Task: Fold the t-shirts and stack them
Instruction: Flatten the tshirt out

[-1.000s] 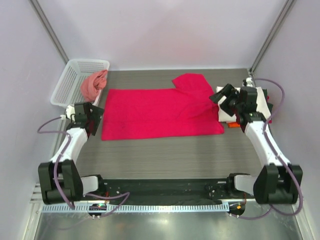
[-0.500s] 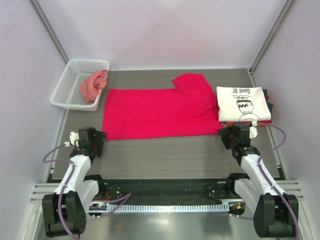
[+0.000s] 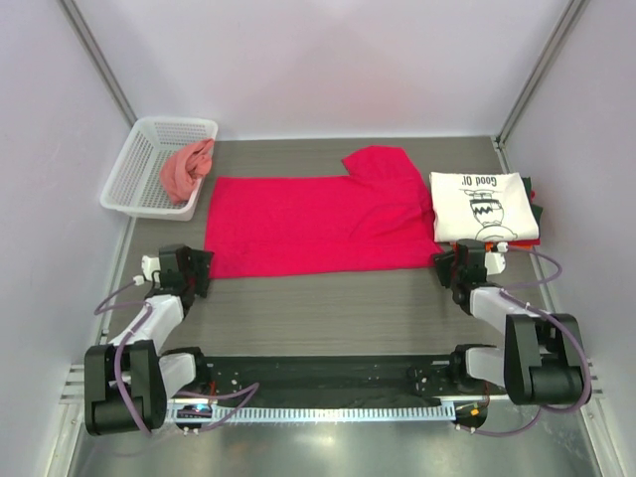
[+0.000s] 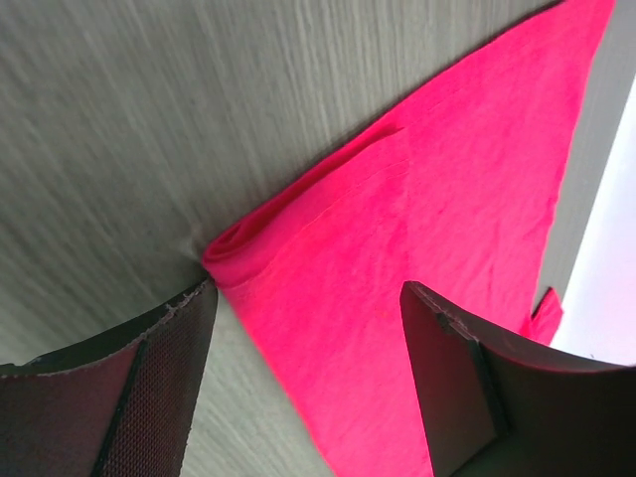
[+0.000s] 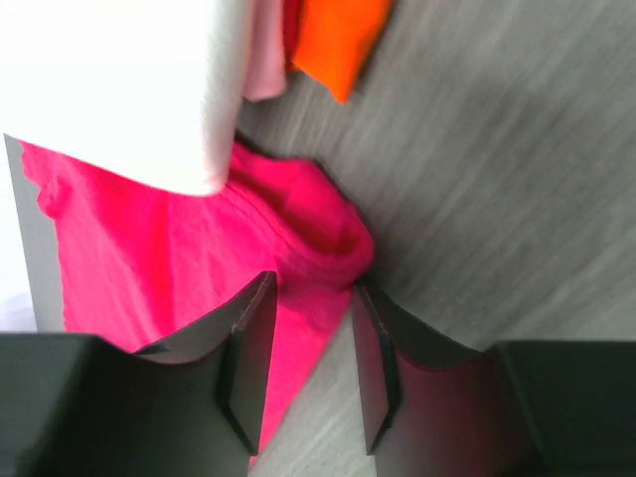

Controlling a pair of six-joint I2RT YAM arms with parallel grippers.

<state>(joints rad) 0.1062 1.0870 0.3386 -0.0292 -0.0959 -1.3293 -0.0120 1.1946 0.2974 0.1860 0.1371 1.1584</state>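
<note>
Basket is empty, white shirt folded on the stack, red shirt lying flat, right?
No: the basket holds a pink cloth, as the top view shows. The white shirt is folded on the stack, the red shirt lying flat.

Large shirt [image 3: 318,224] spread at centre; folded shirt stack [image 3: 485,207] at its right end; basket [image 3: 129,174] far left; crumpled shirt [image 3: 187,169] inside basket.

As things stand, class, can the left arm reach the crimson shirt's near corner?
Probably yes: the left gripper is open, a corner of the crimson shirt lies just before its fingers, nothing between.
</note>
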